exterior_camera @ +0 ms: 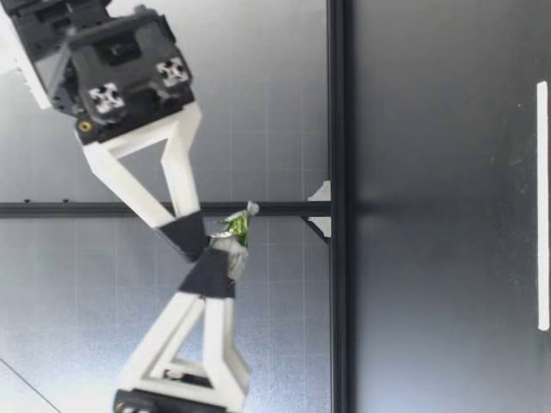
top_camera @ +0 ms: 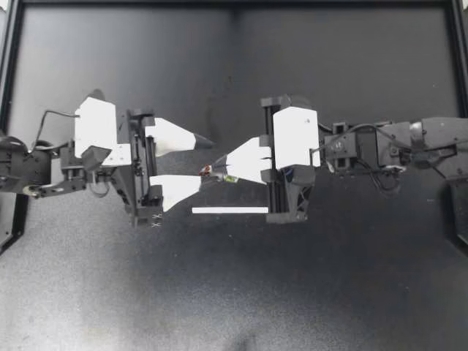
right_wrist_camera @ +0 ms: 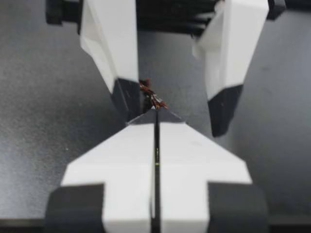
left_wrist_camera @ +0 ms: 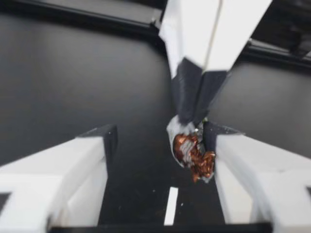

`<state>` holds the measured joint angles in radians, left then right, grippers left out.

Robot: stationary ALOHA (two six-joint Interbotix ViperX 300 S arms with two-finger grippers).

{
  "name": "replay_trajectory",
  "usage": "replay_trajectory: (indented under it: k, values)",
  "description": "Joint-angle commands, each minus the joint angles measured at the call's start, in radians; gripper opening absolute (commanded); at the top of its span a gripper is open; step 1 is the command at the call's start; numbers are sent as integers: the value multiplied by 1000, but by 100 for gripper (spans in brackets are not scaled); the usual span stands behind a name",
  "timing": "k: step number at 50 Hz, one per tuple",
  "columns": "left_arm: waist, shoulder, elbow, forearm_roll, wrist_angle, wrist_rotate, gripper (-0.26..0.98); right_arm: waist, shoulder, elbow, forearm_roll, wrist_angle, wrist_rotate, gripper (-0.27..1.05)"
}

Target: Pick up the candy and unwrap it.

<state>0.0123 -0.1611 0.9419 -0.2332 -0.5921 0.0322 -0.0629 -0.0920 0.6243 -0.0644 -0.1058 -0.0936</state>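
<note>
Between the fingers of my right gripper (top_camera: 218,169): candy (top_camera: 207,171) is being clenched, hanging above the worktop (top_camera: 329,292).
Fingers of my left gripper (top_camera: 213,159): standing released, one just beside the candy.

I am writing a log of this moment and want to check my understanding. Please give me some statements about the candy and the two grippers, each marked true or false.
1. My right gripper is shut on the candy. True.
2. My left gripper is also shut on the candy. False: its fingers stand open, one on each side of the candy.
3. The candy lies on the table. False: it is held above the table.
4. A white strip lies on the table. True.
</note>
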Motion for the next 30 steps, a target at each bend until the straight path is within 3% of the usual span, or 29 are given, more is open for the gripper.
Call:
replay_trajectory:
  k: [1,8,30]
  values:
    - [20,3,-14,-14,-9,-2,57,18,-37,-15,3,-5,5,-16]
    - [41,35,-2,-46,-26,0,57,31,-54,-17,2,-3,14,-16]
    - [41,29,9,-46,-40,12,57,-12,-44,-2,3,60,32,-16]
